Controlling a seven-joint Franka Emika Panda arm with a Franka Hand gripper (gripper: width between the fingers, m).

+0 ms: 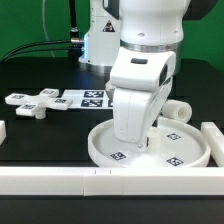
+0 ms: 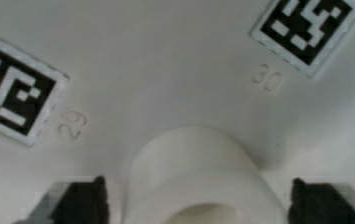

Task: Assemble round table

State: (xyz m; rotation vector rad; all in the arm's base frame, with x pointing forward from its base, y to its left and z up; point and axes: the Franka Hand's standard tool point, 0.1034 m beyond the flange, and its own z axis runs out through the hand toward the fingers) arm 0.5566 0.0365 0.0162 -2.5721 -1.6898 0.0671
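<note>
Two tags (image 2: 14,85) on disc (image 2: 156,70), marked 29, 30, gripper (image 2: 195,200) straddling leg (image 2: 195,160)

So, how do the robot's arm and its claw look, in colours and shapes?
The arm is glossy white, made of rounded shells, with a grey ring between two segments. Its claw has two dark fingers. I can see a black-and-white warning triangle on the arm itself, and cables running to it.

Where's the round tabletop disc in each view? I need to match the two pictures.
Exterior view: the disc lies along the bottom, from the centre to the exterior view's right, beneath the arm.
Wrist view: the disc fills the picture as the white surface.
Shared landmark: the square tags on its face.
</note>
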